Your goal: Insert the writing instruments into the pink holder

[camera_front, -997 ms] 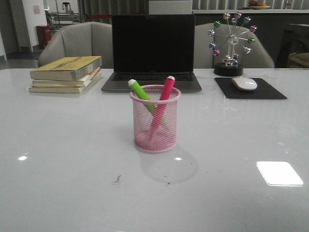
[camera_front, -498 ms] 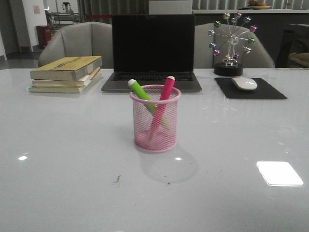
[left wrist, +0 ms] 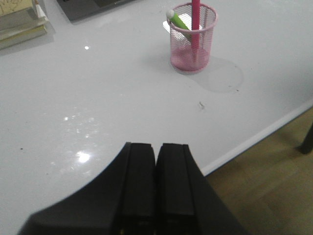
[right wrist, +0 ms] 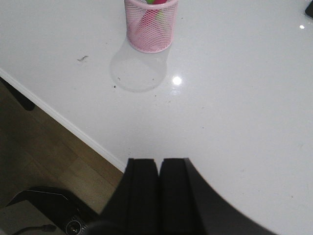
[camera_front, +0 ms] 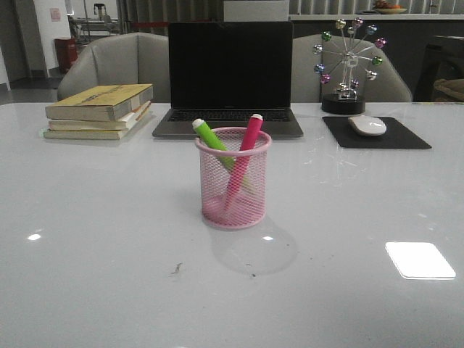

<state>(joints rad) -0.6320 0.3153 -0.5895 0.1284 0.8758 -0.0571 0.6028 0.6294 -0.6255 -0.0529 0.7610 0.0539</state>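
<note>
Nearest the robot, both grippers hung over the table's near edge, well apart from the task's things. The left gripper [left wrist: 156, 191] had its two black fingers pressed together with nothing between them, and the right gripper [right wrist: 158, 196] was clenched the same way, also empty. The white table [camera_front: 101, 275] showed a small dark speck [camera_front: 175, 269] on its glossy top in front of the cup.

Farther out, near the middle of the table, the pink holder [camera_front: 233, 190] stood upright. Both markers were inside it: the green marker [camera_front: 212, 136] leaned toward the left with its whitish end above the rim, and the pink marker [camera_front: 249, 138] leaned toward the right, its pale tip also above the rim. Their lower ends crossed inside the mesh.

Behind the cup sat an open laptop [camera_front: 229, 72] with a dark screen. A stack of books [camera_front: 100, 110] lay to its left. To its right lay a white mouse [camera_front: 367, 125] on a black mousepad [camera_front: 395, 138], with a ferris-wheel ornament [camera_front: 346, 65] just beyond.
</note>
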